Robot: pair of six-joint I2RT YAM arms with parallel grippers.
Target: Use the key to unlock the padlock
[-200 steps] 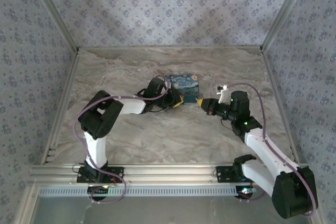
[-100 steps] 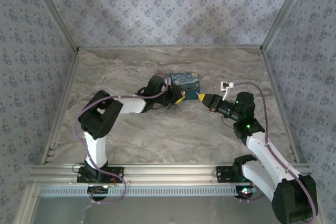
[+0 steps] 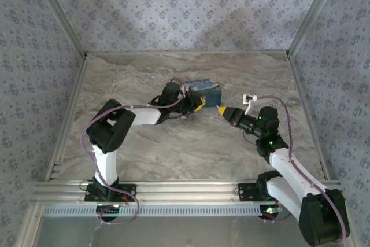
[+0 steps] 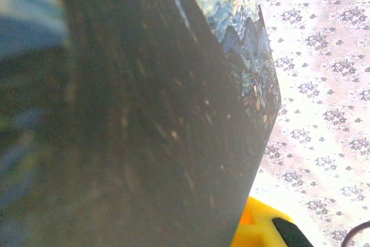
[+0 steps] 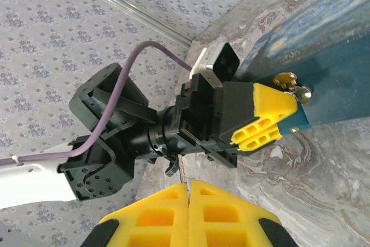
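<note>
White left arm folded at the elbow, yellow-fingered left gripper (image 3: 198, 106) closed, pointing right. Yellow-fingered right gripper (image 3: 221, 110) closed, pointing left; the 2 tips near each other.

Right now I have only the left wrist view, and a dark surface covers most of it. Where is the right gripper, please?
Observer: From above, the right gripper is just right of the blue box, pointing at the left gripper.
Operator: Is it open?
Observer: No, its yellow fingers are pressed together. Whether they hold a key I cannot tell.
Operator: Is anything on the box's face?
Observer: A small brass fitting, right beside the left gripper's yellow fingertip.
</note>
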